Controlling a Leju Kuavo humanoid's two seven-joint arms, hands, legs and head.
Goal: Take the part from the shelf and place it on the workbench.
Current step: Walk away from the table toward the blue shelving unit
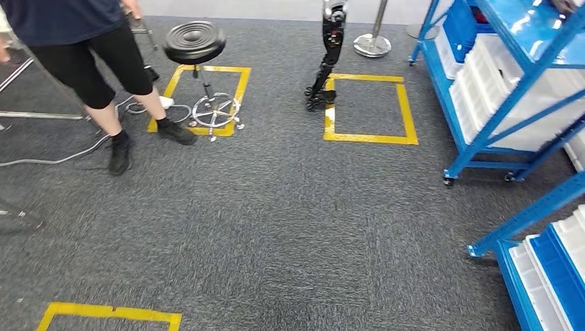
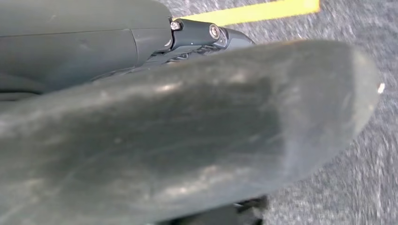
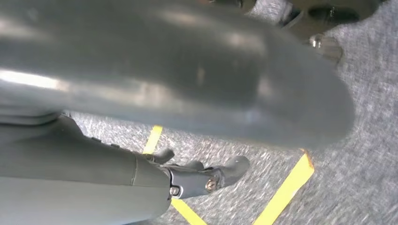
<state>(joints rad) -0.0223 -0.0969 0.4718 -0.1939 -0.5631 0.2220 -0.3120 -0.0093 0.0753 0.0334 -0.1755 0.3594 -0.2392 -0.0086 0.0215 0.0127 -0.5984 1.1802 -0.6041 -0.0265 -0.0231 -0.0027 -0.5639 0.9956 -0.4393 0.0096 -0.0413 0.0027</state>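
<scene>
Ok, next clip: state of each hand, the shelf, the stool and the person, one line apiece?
Left hand: hangs over carpet, holds nothing visible; fingers too hidden to judge.
Right hand: fingers apart, holds nothing.
Blue shelf: upright, stocked with white and blue bins.
Black stool: upright inside a yellow floor square.
Person: standing beside the stool.

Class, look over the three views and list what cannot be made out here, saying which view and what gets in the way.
- Left hand: the left wrist view has the thick thumb across it, so its hold cannot be judged.
- Right hand: the right wrist view's thumb hides most fingers.
- Shelf bins: contents unseen in the head view; the picture's edge cuts them off.
- Person: cut off by the top edge.
</scene>
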